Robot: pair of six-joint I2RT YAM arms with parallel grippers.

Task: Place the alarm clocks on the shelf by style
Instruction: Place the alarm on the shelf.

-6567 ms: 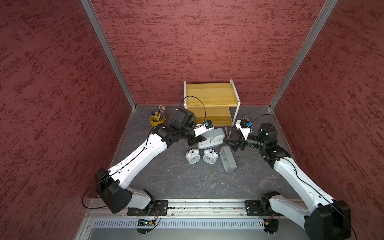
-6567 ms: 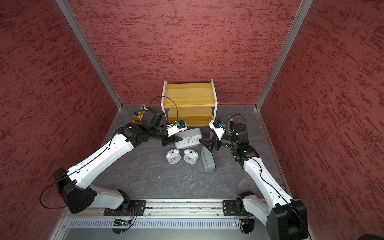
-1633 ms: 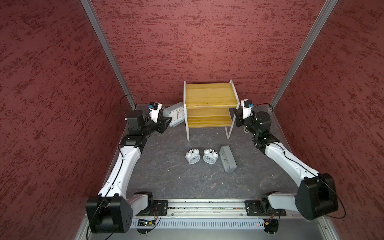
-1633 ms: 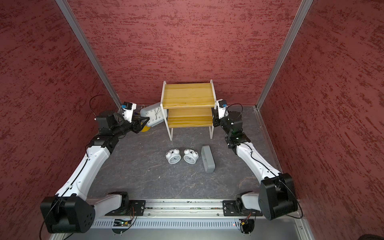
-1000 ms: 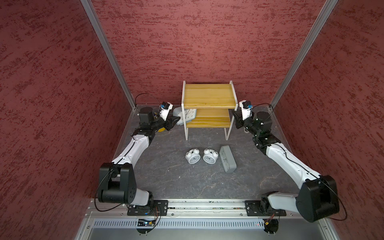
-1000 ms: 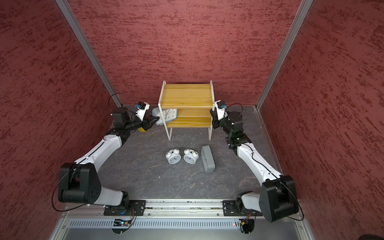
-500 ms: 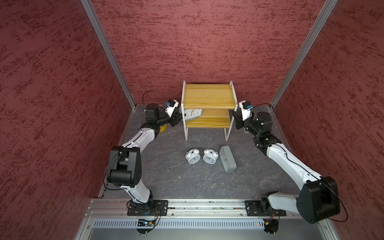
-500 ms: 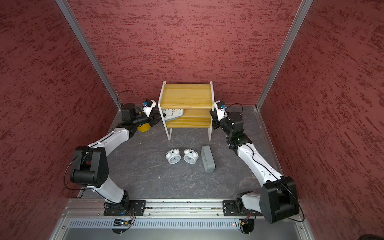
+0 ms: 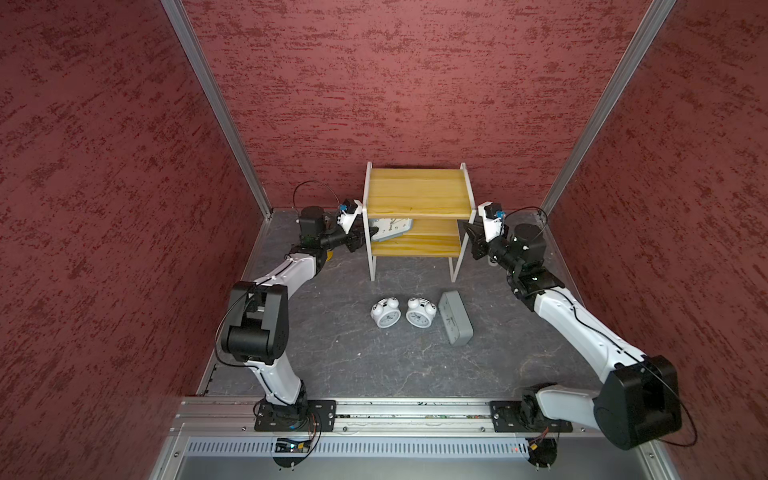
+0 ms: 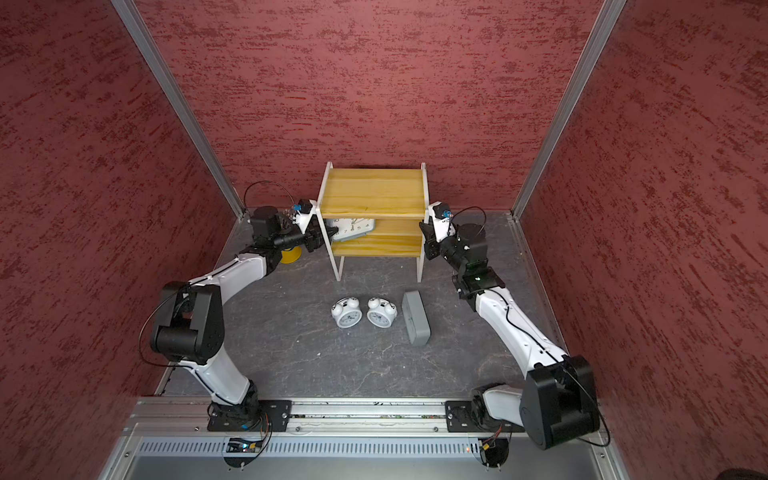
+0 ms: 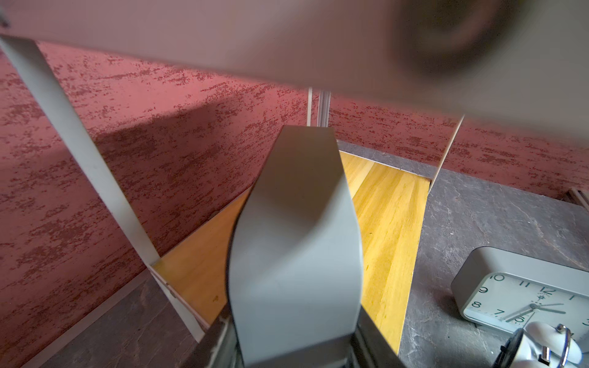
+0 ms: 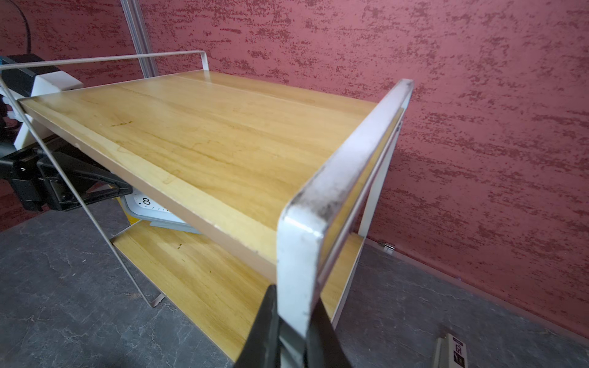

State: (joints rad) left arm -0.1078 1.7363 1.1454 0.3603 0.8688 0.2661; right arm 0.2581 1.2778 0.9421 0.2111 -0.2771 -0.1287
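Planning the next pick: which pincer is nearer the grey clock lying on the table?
Right. The right pincer grips the shelf frame just behind that grey clock; the left pincer is at the shelf's opposite side, by the tilted clock on its lower board.

My L arm reaches fwd to centre-left of frame; left gripper [image 9: 360, 240] level, jaws flanking grey clock [image 9: 392, 227], grip unclear. R arm, centre-right: right gripper [image 9: 472, 240] pinched on shelf [image 9: 415, 195] frame.
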